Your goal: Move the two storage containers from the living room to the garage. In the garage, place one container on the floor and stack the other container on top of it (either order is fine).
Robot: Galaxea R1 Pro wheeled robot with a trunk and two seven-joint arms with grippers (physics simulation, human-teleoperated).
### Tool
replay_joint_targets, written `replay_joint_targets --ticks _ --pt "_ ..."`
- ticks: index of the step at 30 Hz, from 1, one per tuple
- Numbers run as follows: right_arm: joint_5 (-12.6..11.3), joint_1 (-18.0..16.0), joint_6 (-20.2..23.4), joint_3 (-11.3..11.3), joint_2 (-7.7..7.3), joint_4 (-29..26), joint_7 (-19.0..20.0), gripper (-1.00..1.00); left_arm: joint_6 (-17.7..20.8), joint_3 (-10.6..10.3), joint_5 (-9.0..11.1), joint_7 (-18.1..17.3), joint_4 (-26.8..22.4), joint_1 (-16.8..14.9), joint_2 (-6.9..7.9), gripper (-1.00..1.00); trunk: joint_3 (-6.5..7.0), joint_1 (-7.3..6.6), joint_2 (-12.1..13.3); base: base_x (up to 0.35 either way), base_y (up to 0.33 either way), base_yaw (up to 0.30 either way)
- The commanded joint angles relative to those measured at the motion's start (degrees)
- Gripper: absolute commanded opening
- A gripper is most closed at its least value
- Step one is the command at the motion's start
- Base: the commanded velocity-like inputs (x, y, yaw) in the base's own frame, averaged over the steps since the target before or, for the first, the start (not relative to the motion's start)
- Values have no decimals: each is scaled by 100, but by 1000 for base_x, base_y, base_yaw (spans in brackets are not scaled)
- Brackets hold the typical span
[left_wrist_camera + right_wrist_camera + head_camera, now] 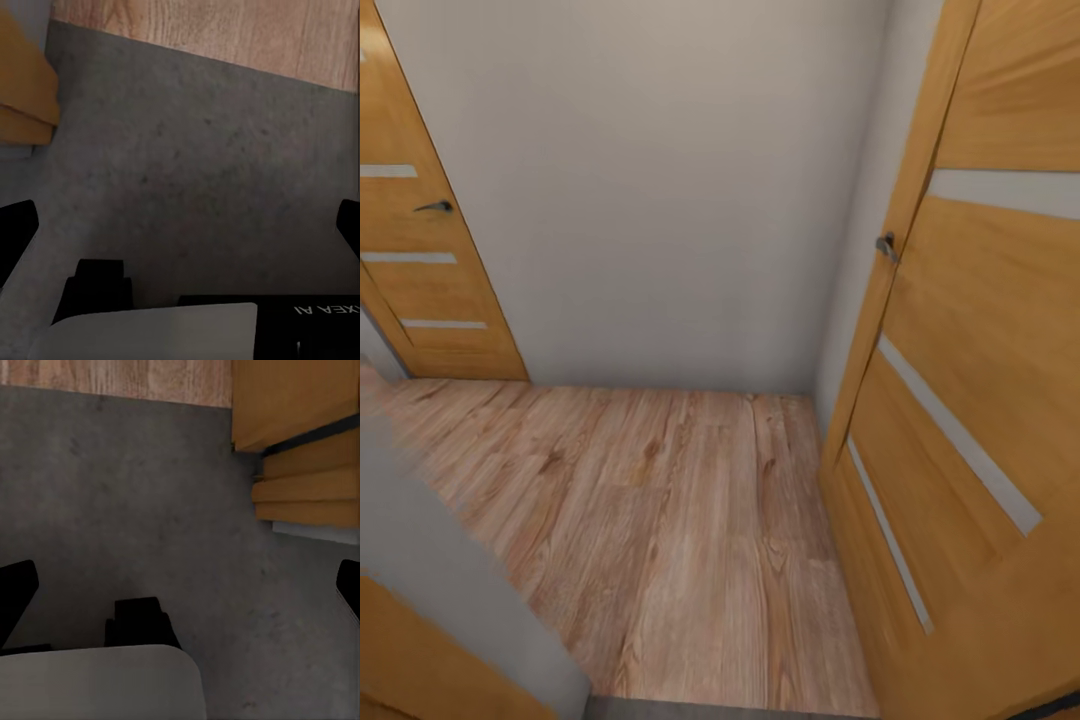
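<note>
In the head view a wooden door with pale glass strips and a dark lever handle stands at the far left, shut against the grey wall. Below it, at the near left, a blurred grey wall corner and an orange-wood edge jut into the passage. The middle is light plank floor, bare from the near edge to the wall's foot. At the right a second door swings toward the camera, its handle by the frame; its face narrows the passage on that side. Along the bottom edge a thin strip of dark concrete meets the planks in a straight line.

The left wrist view looks down on rough concrete floor, with the plank edge running across it and an orange-wood corner at one side. The left gripper is spread wide, its black fingertips at the two sides of the picture with nothing between them.

The right wrist view shows the same concrete, the plank border, and the stepped foot of a wooden door frame close by. The right gripper is likewise spread, fingertips apart and holding nothing. No container is in sight in these views.
</note>
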Motion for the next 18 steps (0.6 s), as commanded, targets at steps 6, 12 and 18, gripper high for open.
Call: replay_joint_targets --ticks 6,12,18 --pt "-58 -4 -22 49 0 11 -18 100 -17 -46 65 -21 5 -4 1 100 -5 3 -2 330 -6 0" --pt "-58 -4 -22 49 1 12 -18 100 -17 -46 66 -20 3 -2 1 100 -5 3 -2 336 -1 0" --pt "-58 -4 -22 49 1 12 -18 100 -17 -47 66 -19 3 -2 1 100 -5 3 -2 337 0 0"
